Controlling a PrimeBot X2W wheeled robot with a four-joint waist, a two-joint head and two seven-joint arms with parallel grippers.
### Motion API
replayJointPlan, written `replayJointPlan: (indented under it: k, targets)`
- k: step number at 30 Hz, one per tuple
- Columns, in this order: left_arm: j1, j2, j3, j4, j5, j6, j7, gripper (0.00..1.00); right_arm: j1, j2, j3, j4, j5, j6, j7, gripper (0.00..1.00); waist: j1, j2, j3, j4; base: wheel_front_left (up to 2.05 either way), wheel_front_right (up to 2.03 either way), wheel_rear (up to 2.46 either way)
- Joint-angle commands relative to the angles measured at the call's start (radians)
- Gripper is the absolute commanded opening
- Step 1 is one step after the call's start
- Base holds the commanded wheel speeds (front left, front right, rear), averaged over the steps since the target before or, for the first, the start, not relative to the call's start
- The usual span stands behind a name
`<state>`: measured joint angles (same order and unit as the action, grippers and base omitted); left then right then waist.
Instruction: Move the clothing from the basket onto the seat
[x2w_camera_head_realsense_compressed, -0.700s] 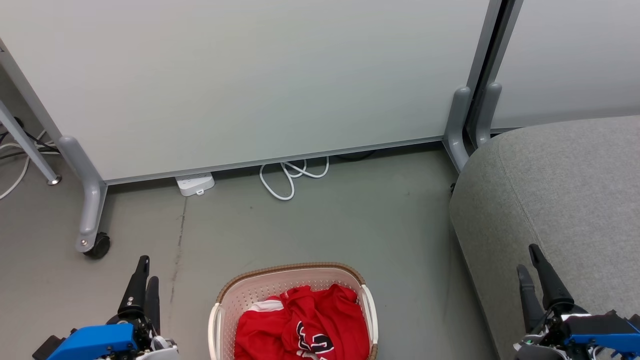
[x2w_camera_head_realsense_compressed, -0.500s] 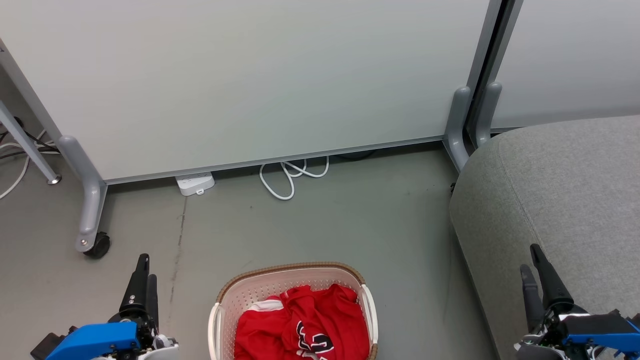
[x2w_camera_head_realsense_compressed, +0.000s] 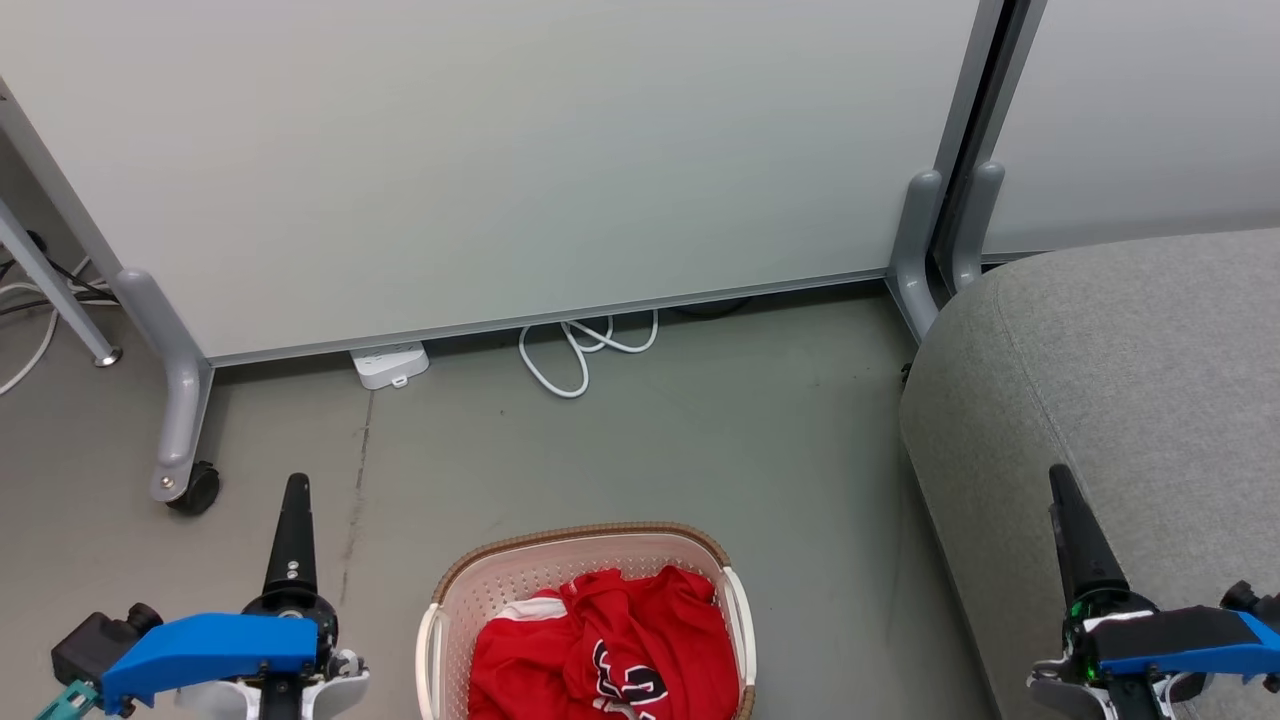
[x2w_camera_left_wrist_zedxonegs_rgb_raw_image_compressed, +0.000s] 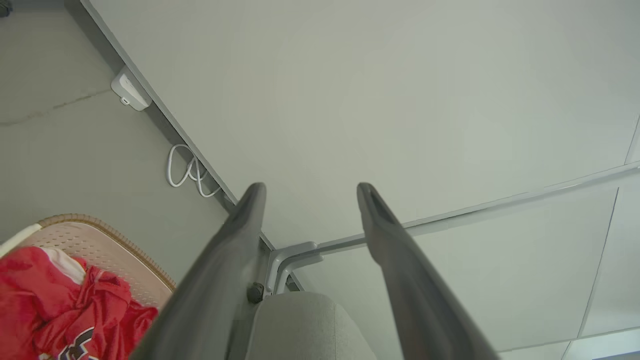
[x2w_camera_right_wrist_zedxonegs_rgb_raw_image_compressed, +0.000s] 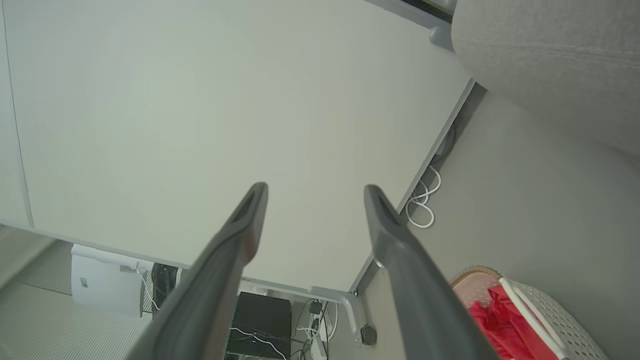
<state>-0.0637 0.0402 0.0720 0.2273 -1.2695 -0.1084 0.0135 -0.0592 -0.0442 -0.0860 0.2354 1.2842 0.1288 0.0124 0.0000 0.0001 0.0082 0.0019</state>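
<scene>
The cream basket (x2w_camera_head_realsense_compressed: 590, 537) stands on the floor at the bottom middle, holding the red clothing (x2w_camera_head_realsense_compressed: 600, 650); a jersey with black-and-white lettering lies on top beside a white-striped piece. The grey seat (x2w_camera_head_realsense_compressed: 1130, 380) fills the right side. My left gripper (x2w_camera_head_realsense_compressed: 297, 488) hovers left of the basket and my right gripper (x2w_camera_head_realsense_compressed: 1057, 478) over the seat's near edge, each turned edge-on. The left gripper (x2w_camera_left_wrist_zedxonegs_rgb_raw_image_compressed: 311, 187) stands open with nothing between its fingers, with basket (x2w_camera_left_wrist_zedxonegs_rgb_raw_image_compressed: 100, 235), clothing (x2w_camera_left_wrist_zedxonegs_rgb_raw_image_compressed: 60, 310) and seat (x2w_camera_left_wrist_zedxonegs_rgb_raw_image_compressed: 300, 325) below. The right gripper (x2w_camera_right_wrist_zedxonegs_rgb_raw_image_compressed: 316, 189) is open too, near basket (x2w_camera_right_wrist_zedxonegs_rgb_raw_image_compressed: 555, 310), clothing (x2w_camera_right_wrist_zedxonegs_rgb_raw_image_compressed: 495, 320) and seat (x2w_camera_right_wrist_zedxonegs_rgb_raw_image_compressed: 550, 65).
Pale partition panels (x2w_camera_head_realsense_compressed: 500, 150) close off the back, with a castor foot (x2w_camera_head_realsense_compressed: 185, 490) at the left and grey posts (x2w_camera_head_realsense_compressed: 915, 250) by the seat. A white power strip (x2w_camera_head_realsense_compressed: 390, 365) and looped cable (x2w_camera_head_realsense_compressed: 580, 360) lie at the panel's base. Bare floor lies between basket and seat.
Both wrists have rolled, so each gripper's two fingers now line up as one in the head view, and both tips sit slightly higher. Basket, clothing and seat have not moved.
</scene>
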Motion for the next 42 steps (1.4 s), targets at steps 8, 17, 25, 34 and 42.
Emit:
replayJointPlan:
  k: [8,17,25,34,42]
  targets:
    - [-0.035,0.009,-0.052,-0.033,0.218,0.035,-0.039,1.0,-0.021,-0.023,0.044,-0.05,-0.206,0.001,-0.038,1.0,0.0,-0.0001,0.001,0.001,0.0,0.0,0.0]
    - [-0.031,0.011,-0.087,-0.018,0.384,0.05,-0.072,1.0,-0.012,-0.033,0.075,-0.027,-0.368,0.001,-0.071,1.0,0.0,-0.0001,0.001,0.003,0.0,0.0,0.0]
    - [-0.03,0.013,-0.108,-0.002,0.499,0.056,-0.099,1.0,-0.009,-0.036,0.086,-0.009,-0.485,0.001,-0.097,1.0,0.0,-0.0001,-0.002,0.006,0.0,0.0,0.0]
    - [-0.034,0.015,-0.133,0.01,0.626,0.061,-0.129,1.0,-0.006,-0.035,0.101,0.002,-0.616,0.002,-0.128,1.0,0.0,-0.0001,-0.003,0.009,0.0,0.0,0.0]
    - [-0.033,0.014,-0.15,0.016,0.716,0.065,-0.152,1.0,-0.006,-0.038,0.11,0.009,-0.707,0.002,-0.151,1.0,0.0,-0.0001,-0.004,0.012,0.0,0.0,0.0]
